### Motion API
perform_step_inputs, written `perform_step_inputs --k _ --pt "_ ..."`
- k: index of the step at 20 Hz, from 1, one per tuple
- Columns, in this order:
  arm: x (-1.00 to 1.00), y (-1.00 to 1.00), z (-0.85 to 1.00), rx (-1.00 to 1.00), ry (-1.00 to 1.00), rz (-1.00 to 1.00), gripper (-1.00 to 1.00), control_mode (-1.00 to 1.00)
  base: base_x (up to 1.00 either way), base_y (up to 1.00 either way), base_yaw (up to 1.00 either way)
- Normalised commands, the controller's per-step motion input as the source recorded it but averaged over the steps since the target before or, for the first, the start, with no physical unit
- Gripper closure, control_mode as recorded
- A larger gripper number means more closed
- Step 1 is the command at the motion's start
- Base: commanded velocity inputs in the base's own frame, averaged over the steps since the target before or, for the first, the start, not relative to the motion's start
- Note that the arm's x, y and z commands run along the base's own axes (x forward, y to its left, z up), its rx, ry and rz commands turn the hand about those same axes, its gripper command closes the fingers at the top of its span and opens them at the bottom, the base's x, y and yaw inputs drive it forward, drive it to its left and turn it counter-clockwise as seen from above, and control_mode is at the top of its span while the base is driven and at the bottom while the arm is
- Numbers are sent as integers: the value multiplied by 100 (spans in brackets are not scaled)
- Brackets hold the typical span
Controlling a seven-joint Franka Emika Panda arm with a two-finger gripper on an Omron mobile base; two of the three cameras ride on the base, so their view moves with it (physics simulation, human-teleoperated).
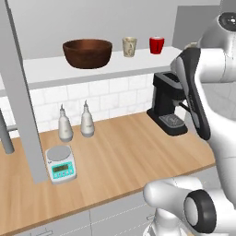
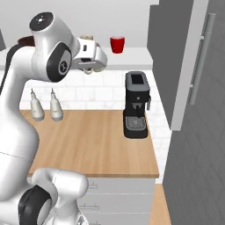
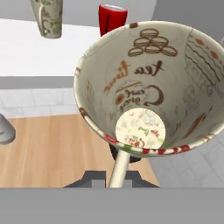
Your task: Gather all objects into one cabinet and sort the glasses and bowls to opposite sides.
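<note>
Gripper (image 3: 118, 173) clamped on beige mug (image 3: 144, 87), centre-right of hand view. Brown bowl (image 1: 87, 52), tumbler (image 1: 129, 46) & red cup (image 1: 156, 44) on cabinet shelf (image 1: 55, 69), upper part of left base view.

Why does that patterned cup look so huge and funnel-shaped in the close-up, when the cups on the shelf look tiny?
In the hand view the camera sits right at the beige mug, so its rim balloons and the walls taper to the base; its handle reaches down to the bottom edge. In the left base view the tumbler and red cup keep normal proportions, evenly lit, with soft shadows.
</note>
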Motion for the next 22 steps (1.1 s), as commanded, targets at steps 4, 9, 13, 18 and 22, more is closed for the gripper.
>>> perform_step_inputs --k 4,9,13,18,22 --pt "31 3 7 0 0 0 100 -100 0 0 0" --pt "33 17 0 0 2 0 100 -100 0 0 0" --pt "21 26 0 0 0 0 100 -100 0 0 0" --pt "11 21 0 0 0 0 100 -100 0 0 0" --pt "-4 3 -5 0 0 0 100 -100 0 0 0"
